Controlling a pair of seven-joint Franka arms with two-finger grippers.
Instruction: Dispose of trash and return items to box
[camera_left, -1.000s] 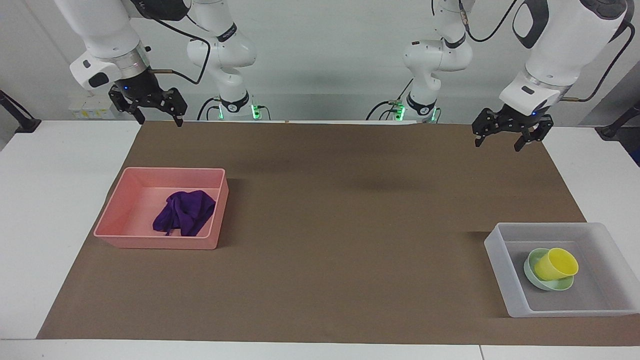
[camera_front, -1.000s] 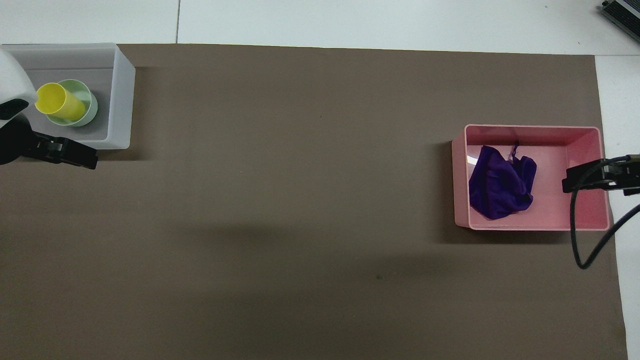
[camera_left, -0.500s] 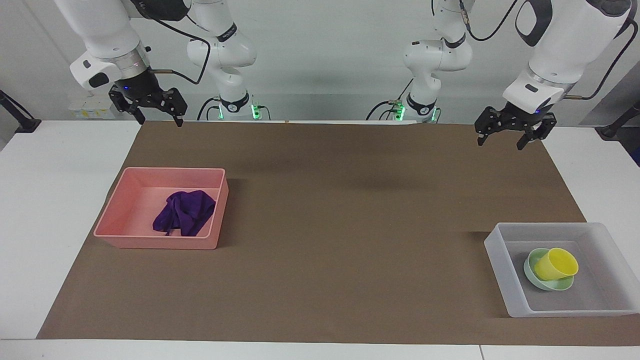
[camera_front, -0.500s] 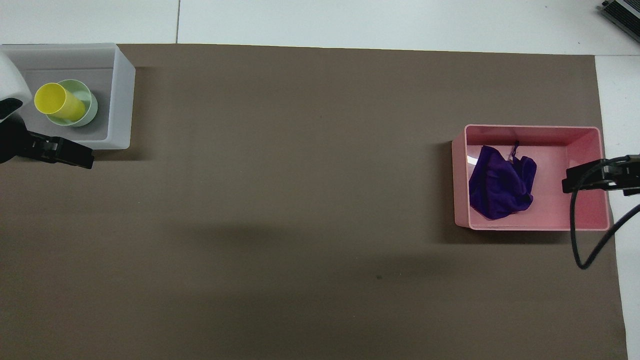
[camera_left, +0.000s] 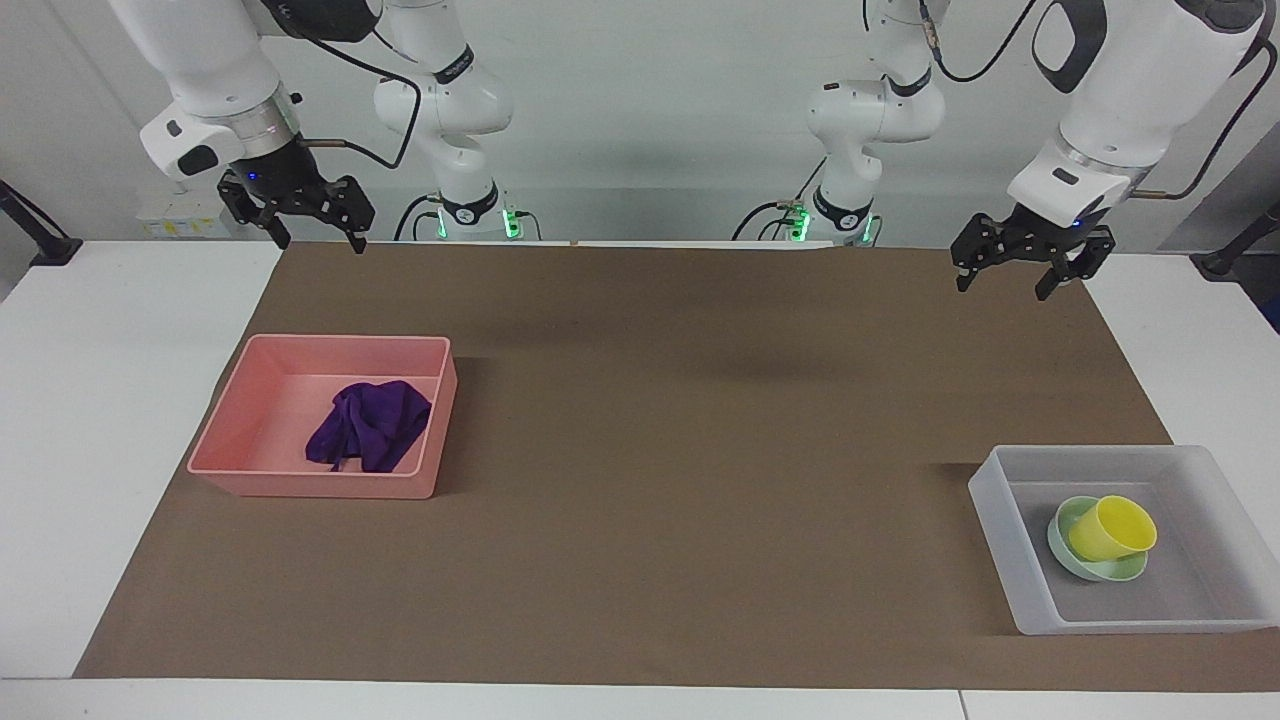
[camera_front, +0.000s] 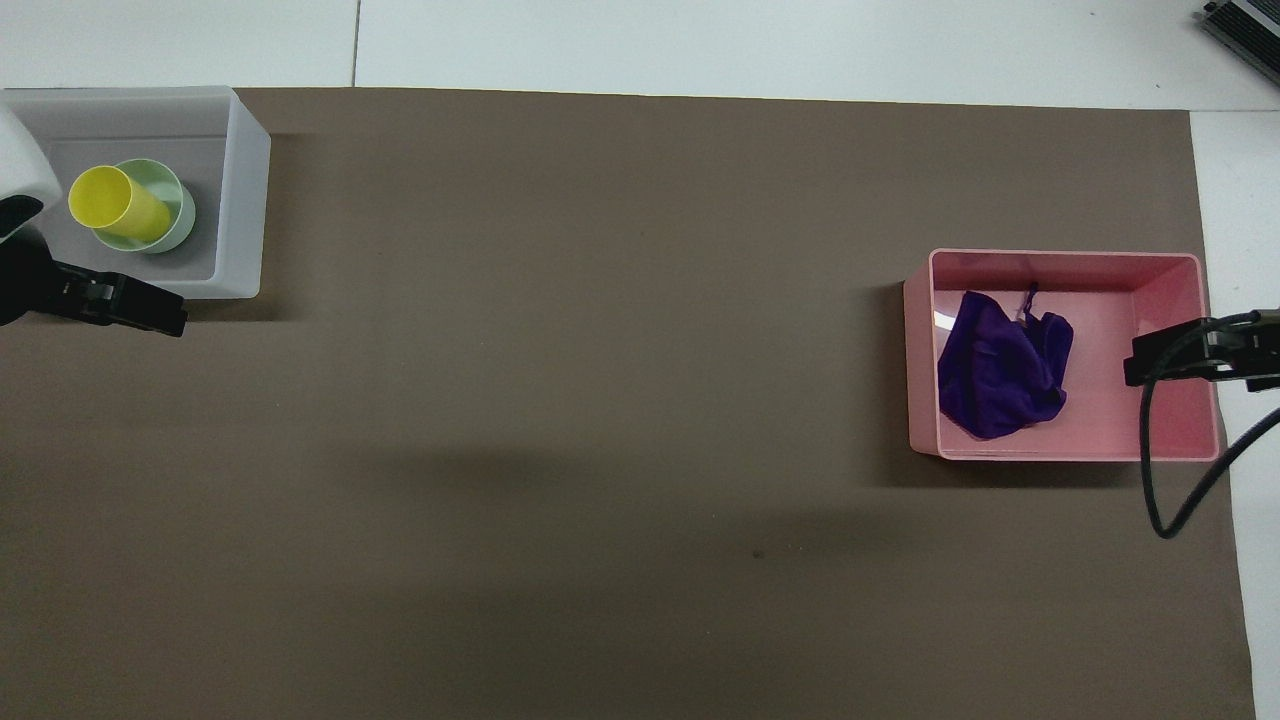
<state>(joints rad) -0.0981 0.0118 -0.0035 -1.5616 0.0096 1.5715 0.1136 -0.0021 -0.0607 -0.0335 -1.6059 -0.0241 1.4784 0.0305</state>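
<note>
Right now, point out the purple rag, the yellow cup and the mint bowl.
purple rag (camera_left: 372, 424), facing view, middle of the cloth.
yellow cup (camera_left: 1108, 530), facing view, its side wall.
mint bowl (camera_left: 1062, 528), facing view, its rim.

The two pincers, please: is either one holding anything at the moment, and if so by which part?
Nothing is held. The left pincer and the right pincer both hang open and empty high above the table.

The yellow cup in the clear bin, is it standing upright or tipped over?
Tipped. The yellow cup leans on its side in the mint bowl, its open mouth showing in the overhead view.
</note>
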